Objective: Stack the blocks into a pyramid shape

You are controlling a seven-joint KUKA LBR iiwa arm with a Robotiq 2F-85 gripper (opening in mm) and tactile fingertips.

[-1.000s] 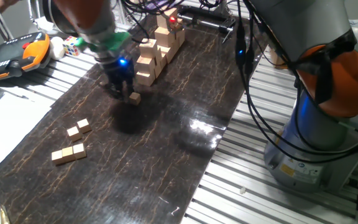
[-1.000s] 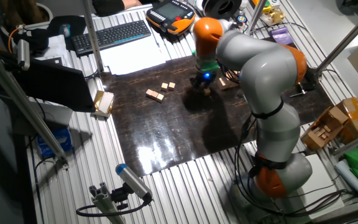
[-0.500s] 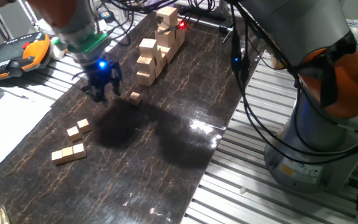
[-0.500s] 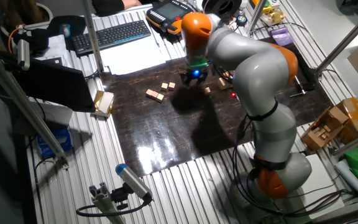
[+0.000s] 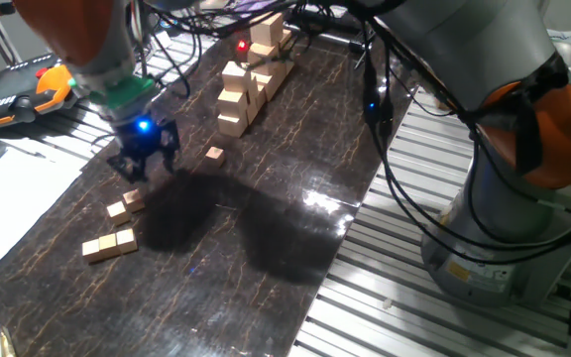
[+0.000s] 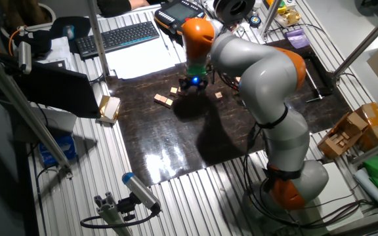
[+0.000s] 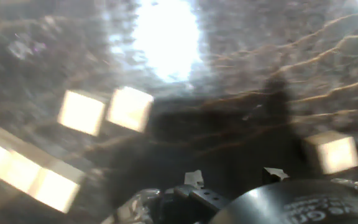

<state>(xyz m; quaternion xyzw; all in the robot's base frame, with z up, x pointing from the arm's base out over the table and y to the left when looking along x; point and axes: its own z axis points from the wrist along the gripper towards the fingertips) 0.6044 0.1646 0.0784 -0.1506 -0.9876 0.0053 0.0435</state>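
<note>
Small tan blocks lie on the dark mat. One lone block (image 5: 214, 154) (image 6: 218, 94) (image 7: 331, 152) sits by itself. Two blocks (image 5: 127, 205) (image 6: 174, 90) (image 7: 106, 110) lie side by side, and a row of three touches end to end nearer the mat's edge. My gripper (image 5: 142, 165) (image 6: 192, 83) (image 7: 234, 177) hovers just above the mat between the lone block and the side-by-side pair. It is open, with nothing between its fingertips (image 7: 194, 178). No pyramid shape of small blocks shows.
A tall stepped stack of larger pale blocks (image 5: 248, 74) stands at the far end of the mat. A multicoloured puzzle cube, an orange pendant (image 5: 28, 89) and a keyboard (image 6: 120, 36) lie beside the mat on the slatted table. The arm's base (image 5: 504, 198) stands at the right.
My gripper has moved left, away from the lone block, which stays on the mat, toward the side-by-side pair. The blocks have not moved.
</note>
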